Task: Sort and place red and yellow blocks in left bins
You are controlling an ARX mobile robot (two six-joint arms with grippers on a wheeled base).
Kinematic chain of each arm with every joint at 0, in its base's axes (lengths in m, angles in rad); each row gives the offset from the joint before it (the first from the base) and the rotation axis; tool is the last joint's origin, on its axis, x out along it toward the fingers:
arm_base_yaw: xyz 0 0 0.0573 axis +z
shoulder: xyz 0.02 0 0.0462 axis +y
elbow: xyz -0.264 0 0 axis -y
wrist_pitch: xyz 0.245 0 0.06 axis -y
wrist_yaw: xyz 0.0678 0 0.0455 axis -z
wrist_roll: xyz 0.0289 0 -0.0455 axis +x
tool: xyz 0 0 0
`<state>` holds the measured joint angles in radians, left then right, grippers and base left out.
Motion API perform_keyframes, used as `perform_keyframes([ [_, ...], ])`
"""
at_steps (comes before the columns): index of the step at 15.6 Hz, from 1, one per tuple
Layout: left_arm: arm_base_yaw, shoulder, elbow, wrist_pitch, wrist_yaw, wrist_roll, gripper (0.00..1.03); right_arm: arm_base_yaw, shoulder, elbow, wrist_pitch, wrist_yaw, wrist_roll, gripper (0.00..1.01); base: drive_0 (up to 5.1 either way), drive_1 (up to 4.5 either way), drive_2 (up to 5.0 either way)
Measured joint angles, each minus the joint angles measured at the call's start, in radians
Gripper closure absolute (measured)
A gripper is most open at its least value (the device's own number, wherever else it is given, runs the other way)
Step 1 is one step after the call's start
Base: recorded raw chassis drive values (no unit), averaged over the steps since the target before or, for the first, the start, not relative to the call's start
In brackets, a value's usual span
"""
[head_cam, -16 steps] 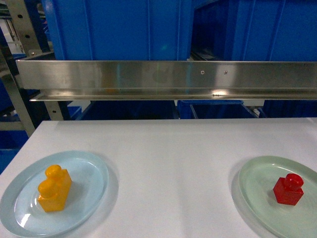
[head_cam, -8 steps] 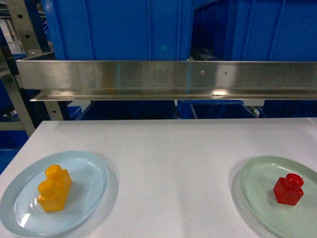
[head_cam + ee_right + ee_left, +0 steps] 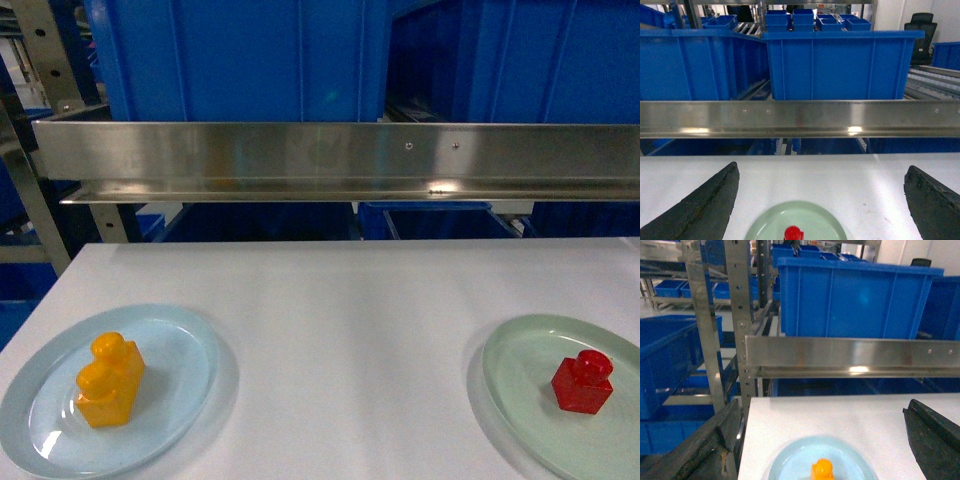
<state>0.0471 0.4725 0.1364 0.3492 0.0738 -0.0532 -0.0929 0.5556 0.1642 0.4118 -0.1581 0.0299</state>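
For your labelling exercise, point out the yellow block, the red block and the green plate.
yellow block (image 3: pixel 109 382), head view, its front face.
red block (image 3: pixel 581 383), head view, its body.
green plate (image 3: pixel 520 352), head view, bare left rim.

No visible change in head view across last second. Yellow block (image 3: pixel 110 381) in same spot on blue plate (image 3: pixel 190 345), red block (image 3: pixel 583 381) in same spot on green plate (image 3: pixel 520 350). No arm or gripper entered head view. Steel rail (image 3: pixel 340 160) and bins (image 3: pixel 240 60) behind it unshifted. Wrist views have no earlier pictures to compare.
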Motion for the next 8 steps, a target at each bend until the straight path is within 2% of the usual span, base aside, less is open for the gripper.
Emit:
perform_keyframes([
  [2,0.036,0.095,0.037,0.026,0.047,-0.002,0.05,0.024,0.087,0.037,0.036,0.003,0.003,0.03,0.0,0.00,0.0],
  [5,0.054,0.166,0.044,0.062,0.072,-0.002,0.05,0.047,0.172,0.049,0.074,0.013,0.002,0.03,0.0,0.00,0.0],
  [8,0.091,0.449,0.047,0.213,0.110,0.008,0.05,0.105,0.430,0.054,0.233,0.049,-0.027,0.03,0.0,0.00,0.0],
])
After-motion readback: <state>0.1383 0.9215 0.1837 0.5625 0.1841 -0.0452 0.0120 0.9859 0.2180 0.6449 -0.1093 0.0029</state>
